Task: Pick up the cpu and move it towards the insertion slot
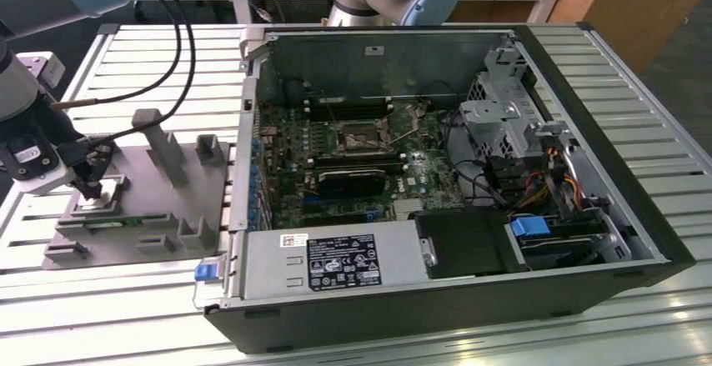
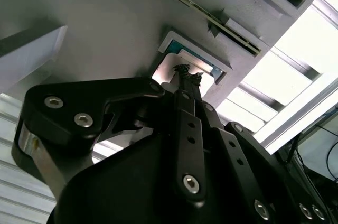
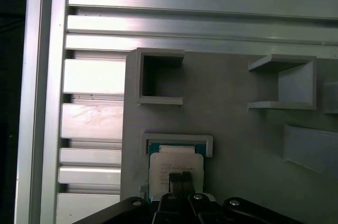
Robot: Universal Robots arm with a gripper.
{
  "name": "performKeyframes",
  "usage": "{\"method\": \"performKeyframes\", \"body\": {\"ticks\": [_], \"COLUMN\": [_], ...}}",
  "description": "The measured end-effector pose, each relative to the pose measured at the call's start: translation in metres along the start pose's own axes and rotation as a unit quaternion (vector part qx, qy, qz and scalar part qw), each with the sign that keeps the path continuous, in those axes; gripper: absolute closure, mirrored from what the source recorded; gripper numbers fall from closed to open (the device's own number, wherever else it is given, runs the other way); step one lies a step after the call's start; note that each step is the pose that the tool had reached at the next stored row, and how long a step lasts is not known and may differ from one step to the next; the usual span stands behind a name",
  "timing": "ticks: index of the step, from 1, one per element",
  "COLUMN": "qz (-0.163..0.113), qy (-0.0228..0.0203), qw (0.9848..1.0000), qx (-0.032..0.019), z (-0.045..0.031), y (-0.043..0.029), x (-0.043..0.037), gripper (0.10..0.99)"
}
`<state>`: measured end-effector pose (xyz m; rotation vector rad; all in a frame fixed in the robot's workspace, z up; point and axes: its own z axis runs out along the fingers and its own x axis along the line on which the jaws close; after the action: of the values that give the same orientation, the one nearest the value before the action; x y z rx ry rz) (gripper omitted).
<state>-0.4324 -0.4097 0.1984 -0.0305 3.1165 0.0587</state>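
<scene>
Now the pick-up step is being done. The cpu is seen in a pocket of the grey tray, well apart from the insertion slot. The gripper is pinched narrow on its top. A firm, level hold is needed.

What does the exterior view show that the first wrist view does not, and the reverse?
Exterior view: the open computer case with the insertion slot on its board. First wrist view: the cpu from close, lying in a pocket of the grey tray. Both: the grey tray and the gripper at the cpu.
</scene>
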Motion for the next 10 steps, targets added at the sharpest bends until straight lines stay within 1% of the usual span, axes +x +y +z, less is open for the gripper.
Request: {"method": "performKeyframes", "body": {"ticks": [2, 3, 4, 6, 7, 9, 10], "qz": [0.000, 0.000, 0.000, 0.000, 0.000, 0.000, 0.000], "qy": [0.0000, 0.0000, 0.0000, 0.0000, 0.0000, 0.0000, 0.0000], "qw": [1.0000, 1.0000, 1.0000, 1.0000, 1.0000, 1.0000, 1.0000], "qx": [0.0000, 0.0000, 0.0000, 0.0000, 0.0000, 0.0000, 0.0000], "z": [0.0001, 0.0001, 0.0002, 0.0002, 0.0003, 0.0003, 0.0004], "y": [0.0000, 0.0000, 0.0000, 0.0000, 0.0000, 0.0000, 0.0000], "x": [0.0000, 0.0000, 0.0000, 0.0000, 0.0000, 0.0000, 0.0000], "gripper": [0.973, 0.855, 0.855, 0.737, 0.737, 0.620, 0.620]}}
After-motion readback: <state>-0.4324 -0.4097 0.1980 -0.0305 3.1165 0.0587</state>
